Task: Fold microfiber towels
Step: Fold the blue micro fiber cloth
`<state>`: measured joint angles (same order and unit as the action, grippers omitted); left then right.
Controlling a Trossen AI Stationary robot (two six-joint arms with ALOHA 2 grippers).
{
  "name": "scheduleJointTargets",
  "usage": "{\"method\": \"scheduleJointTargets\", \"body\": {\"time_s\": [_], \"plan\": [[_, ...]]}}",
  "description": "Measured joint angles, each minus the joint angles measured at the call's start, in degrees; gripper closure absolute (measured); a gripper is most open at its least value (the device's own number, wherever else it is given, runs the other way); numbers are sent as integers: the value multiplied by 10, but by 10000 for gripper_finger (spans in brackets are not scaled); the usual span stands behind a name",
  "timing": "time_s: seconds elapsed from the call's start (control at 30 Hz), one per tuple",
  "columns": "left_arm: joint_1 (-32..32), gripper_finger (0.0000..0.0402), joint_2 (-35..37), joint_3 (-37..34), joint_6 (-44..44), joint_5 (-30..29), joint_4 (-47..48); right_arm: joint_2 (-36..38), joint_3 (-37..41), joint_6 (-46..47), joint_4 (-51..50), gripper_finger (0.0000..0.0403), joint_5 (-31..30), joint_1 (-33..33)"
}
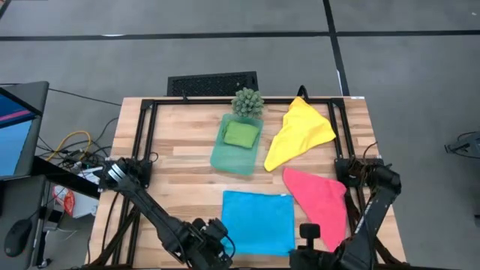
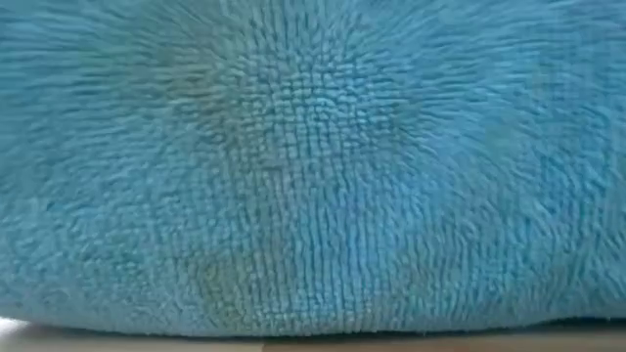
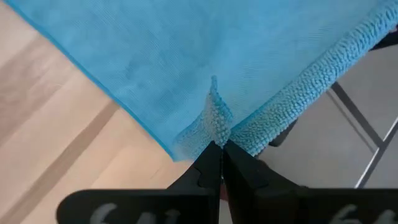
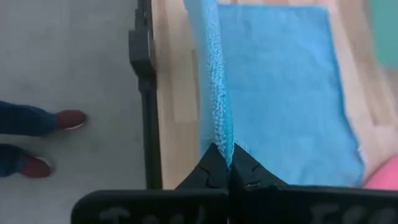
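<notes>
Two end effectors, left [image 3: 221,144] and right [image 4: 231,155], each pinch a near corner of the blue towel [image 1: 257,221]; next, probably carry both corners across evenly to fold it.

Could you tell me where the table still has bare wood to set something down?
Bare wood lies left of the teal tray and blue towel, out to the table's left frame. The right side is crowded: yellow towel and pink towel. Left gripper and right gripper pinch the blue towel's near corners.
</notes>
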<state>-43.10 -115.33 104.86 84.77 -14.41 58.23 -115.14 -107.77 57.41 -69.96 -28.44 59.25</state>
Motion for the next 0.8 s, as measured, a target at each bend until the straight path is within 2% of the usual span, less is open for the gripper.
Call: {"method": "scheduleJointTargets", "body": {"time_s": [0.23, 0.6, 0.8], "plan": [[30, 401, -1, -1, -39, -34, 35, 1, 47, 35, -34, 401, 45, -22], [100, 402, -2, -2, -156, -56, 79, 6, 132, -22, -36, 401, 98, -80], [114, 402, -9, -18, -157, -50, 78, 47, 207, -26, 21, 401, 99, -85]]}}
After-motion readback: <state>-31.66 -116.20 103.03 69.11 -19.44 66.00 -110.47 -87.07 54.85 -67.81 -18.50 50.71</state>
